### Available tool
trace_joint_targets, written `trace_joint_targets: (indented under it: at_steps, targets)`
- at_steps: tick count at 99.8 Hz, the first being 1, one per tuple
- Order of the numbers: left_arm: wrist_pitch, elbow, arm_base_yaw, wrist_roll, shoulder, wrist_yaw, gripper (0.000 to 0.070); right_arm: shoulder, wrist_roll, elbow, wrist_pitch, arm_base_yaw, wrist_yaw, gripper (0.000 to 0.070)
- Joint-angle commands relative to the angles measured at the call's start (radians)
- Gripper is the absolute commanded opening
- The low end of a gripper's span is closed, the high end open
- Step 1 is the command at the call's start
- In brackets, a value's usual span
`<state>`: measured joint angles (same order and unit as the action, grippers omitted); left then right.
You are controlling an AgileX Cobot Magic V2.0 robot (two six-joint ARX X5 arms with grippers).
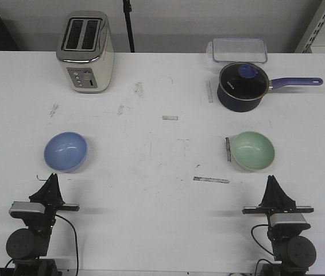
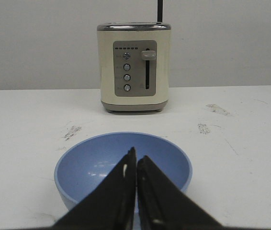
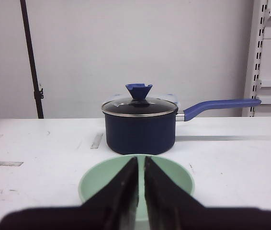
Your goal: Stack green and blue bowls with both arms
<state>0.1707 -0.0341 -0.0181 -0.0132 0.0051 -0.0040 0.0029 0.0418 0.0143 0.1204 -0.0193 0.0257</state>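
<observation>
The blue bowl (image 1: pixel 65 152) sits upright and empty on the left half of the white table. My left gripper (image 1: pixel 52 179) is shut and empty, just short of the bowl's near rim. In the left wrist view the bowl (image 2: pixel 92 167) lies straight ahead of that gripper (image 2: pixel 136 158). The green bowl (image 1: pixel 253 150) sits upright and empty on the right half. My right gripper (image 1: pixel 273 181) is shut and empty, just short of it. In the right wrist view the green bowl (image 3: pixel 97 184) lies right behind that gripper (image 3: pixel 141 162).
A cream toaster (image 1: pixel 85 52) stands at the back left. A dark navy saucepan (image 1: pixel 241 86) with a glass lid and purple handle stands behind the green bowl. A clear lidded box (image 1: pixel 239 50) lies at the table's back edge. Tape strips (image 1: pixel 211 180) lie on the table.
</observation>
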Motion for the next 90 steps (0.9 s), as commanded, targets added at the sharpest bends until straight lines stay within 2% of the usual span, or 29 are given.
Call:
trace_joint_targets:
  at_steps: [1, 28, 53, 90]
  targets:
    - [0.011, 0.022, -0.001, -0.009, -0.002, -0.004, 0.0002, -0.002, 0.01, -0.002, 0.013, -0.001, 0.0, 0.0014]
    - [0.011, 0.022, -0.001, -0.009, -0.002, -0.004, 0.0002, -0.002, 0.044, -0.002, 0.014, -0.001, 0.0, 0.0013]
    - [0.011, 0.022, -0.001, -0.009, -0.002, -0.004, 0.0002, -0.001, 0.013, 0.02, -0.008, -0.001, 0.002, 0.0013]
    - [0.011, 0.022, -0.001, -0.009, -0.002, -0.004, 0.0002, 0.106, -0.02, 0.215, -0.186, -0.001, 0.0, 0.0013]
